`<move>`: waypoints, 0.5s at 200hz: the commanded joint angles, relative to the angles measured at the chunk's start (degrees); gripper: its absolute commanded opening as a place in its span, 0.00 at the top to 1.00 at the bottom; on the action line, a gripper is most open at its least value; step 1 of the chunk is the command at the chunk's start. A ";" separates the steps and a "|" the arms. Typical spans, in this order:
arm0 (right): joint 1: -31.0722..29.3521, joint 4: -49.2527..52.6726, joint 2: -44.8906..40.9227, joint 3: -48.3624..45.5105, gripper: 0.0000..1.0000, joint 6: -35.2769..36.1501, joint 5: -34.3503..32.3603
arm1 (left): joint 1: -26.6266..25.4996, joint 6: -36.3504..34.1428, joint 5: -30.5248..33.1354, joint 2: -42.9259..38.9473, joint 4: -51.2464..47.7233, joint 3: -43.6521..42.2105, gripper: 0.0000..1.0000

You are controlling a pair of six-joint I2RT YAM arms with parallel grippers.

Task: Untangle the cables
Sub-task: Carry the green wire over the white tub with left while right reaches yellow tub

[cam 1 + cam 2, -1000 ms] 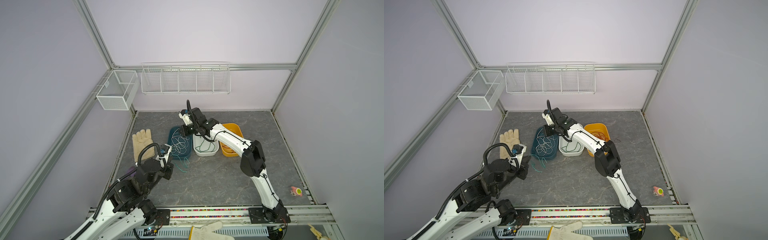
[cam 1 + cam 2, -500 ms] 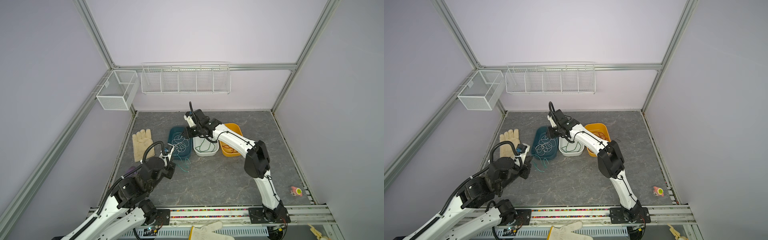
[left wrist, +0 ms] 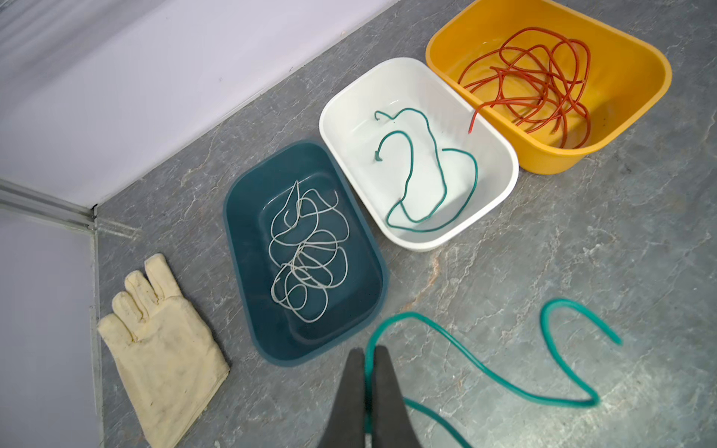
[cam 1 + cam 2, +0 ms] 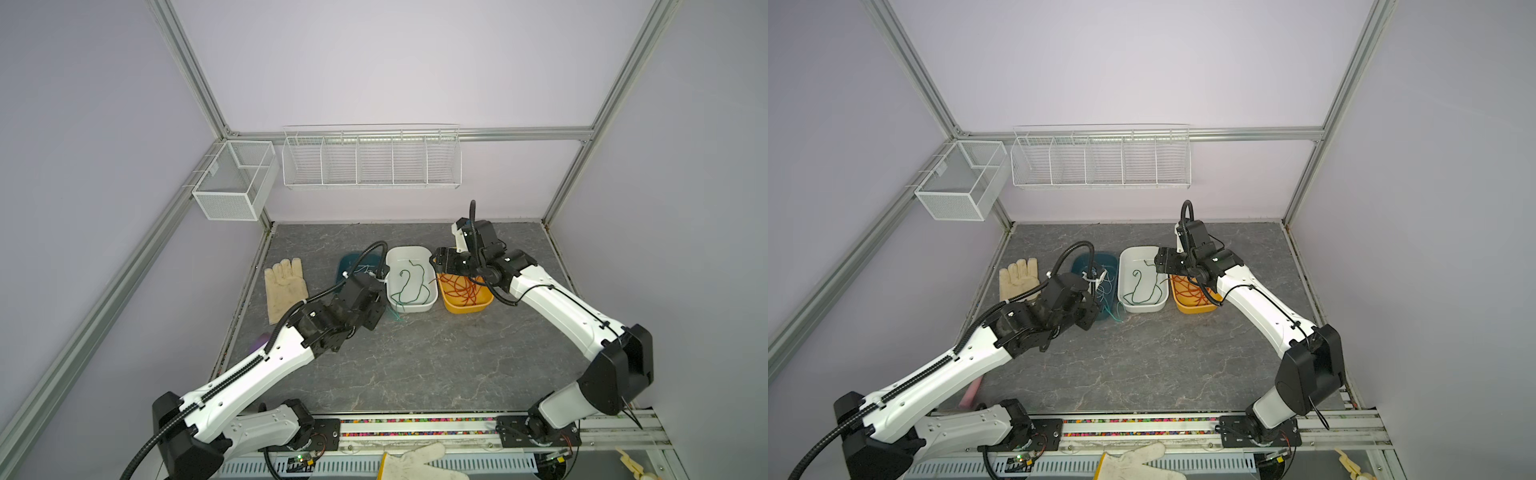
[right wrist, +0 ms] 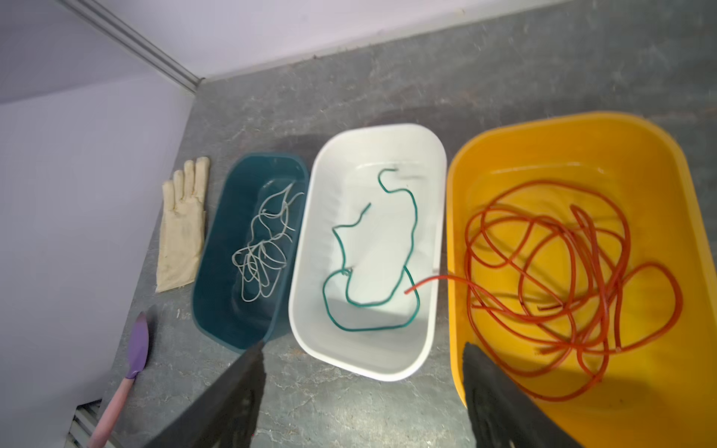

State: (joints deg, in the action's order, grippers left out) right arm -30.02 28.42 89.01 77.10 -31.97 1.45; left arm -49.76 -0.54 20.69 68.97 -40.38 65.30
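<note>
I see white bin (image 3: 364, 128) with green cable (image 3: 438, 155), flanked by teal bin (image 3: 248, 310) (white cable (image 3: 300, 267)) and yellow bin (image 3: 628, 97) (red-orange cable (image 3: 558, 104)). My left pincer (image 3: 368, 351) pinches a loose green cable (image 3: 558, 303) near the white bin; right pincer (image 5: 362, 345) gapes. Only left wrist view shows that grip.

A dark teal oblong plastic tub (image 3: 237, 248), a white oblong plastic tub (image 3: 500, 163) at its three o'clock and a yellow oblong plastic tub (image 3: 636, 97) at three o'clock again stand side by side on the grey marbled tabletop (image 4: 415, 365). A cream fabric work glove (image 3: 163, 341) lies flat at the teal tub's nine o'clock. A purple-bladed, pink-handled spatula (image 5: 137, 345) lies at the glove's seven o'clock.
</note>
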 commanded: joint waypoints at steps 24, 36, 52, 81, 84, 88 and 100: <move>2.31 -0.22 1.46 -2.87 0.21 -11.60 4.35 | 0.26 -2.49 1.82 13.60 3.00 10.27 1.00; 2.92 -0.65 1.95 -3.50 0.21 -14.50 4.09 | 0.32 -3.28 2.58 16.99 3.12 12.41 1.00; 3.69 -1.41 3.06 -4.16 0.21 -18.14 5.25 | 0.36 -3.40 3.00 21.02 2.81 15.41 1.00; 4.22 -2.19 6.23 -4.59 0.20 -23.24 7.44 | 0.99 -5.27 3.57 26.63 4.37 18.02 1.00; 4.28 -2.37 6.56 -4.67 0.20 -23.77 7.61 | 1.16 -5.29 3.50 27.18 4.43 18.28 1.00; 4.31 -2.65 7.07 -4.83 0.20 -24.47 7.75 | 1.44 -5.28 3.42 27.76 4.51 18.64 1.00; 4.52 -3.88 8.19 -5.48 0.19 -26.33 8.27 | 2.32 -5.23 2.90 29.54 4.81 19.68 1.00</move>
State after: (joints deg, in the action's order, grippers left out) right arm -25.85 26.50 94.85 73.67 -51.22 7.38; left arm -49.04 -3.84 23.03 95.98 -36.77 82.13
